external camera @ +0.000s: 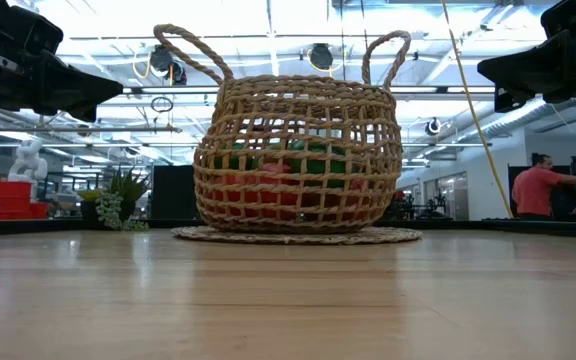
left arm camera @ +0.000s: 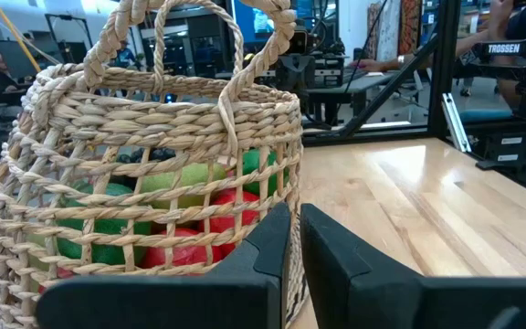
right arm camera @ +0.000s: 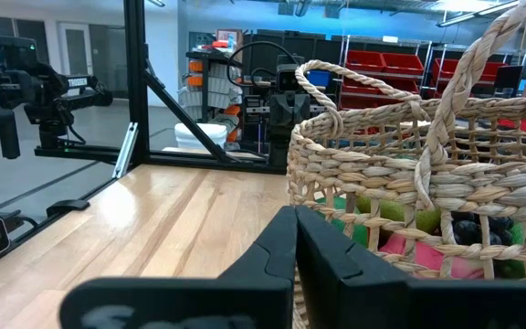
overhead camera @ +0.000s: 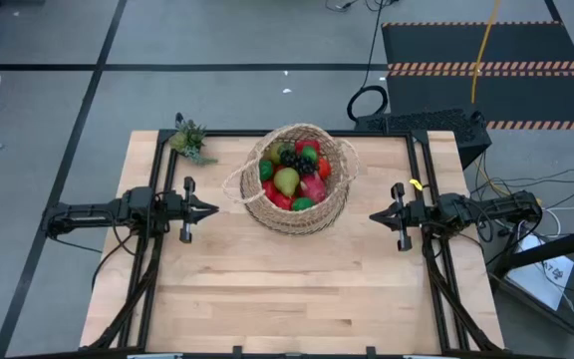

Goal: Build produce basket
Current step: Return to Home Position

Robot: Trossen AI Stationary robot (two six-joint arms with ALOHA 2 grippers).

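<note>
The near half of the wooden table (overhead camera: 297, 299) is bare plank.

Midway back, the left gripper (overhead camera: 212, 210) is on the left side, pointing inward toward the centre. In the left wrist view its fingers (left arm camera: 336, 265) stand together with only a thin slit between them, and nothing is held. The right gripper (overhead camera: 374, 215) faces it from the right side at about the same depth. Its fingers (right arm camera: 272, 251) meet at the tips, and it too is empty. The low view shows both arms raised clear of the table top.

Between the two grippers, and slightly beyond the line joining them, the basket (overhead camera: 307, 221) stands upright on the table's far middle. Each gripper tip is near its wall, and neither touches it. One loop handle (overhead camera: 235, 184) stands up, leaning toward the left gripper.

The produce (overhead camera: 292, 175) lies inside the basket, heaped to well below the rim. A yellow-green pear (overhead camera: 286, 181) is at the centre and dark grapes (overhead camera: 292, 158) lie just behind it, with red and green pieces around them. No piece lies on the table outside the basket.

At the far left corner of the table a small green spiky plant (overhead camera: 189, 140) sits well apart from the basket.

Beyond the table, a black floor mat (overhead camera: 486, 60) with striped edges lies to the far right. In the low view a person in a red shirt (external camera: 538, 190) stands far back in the room.
</note>
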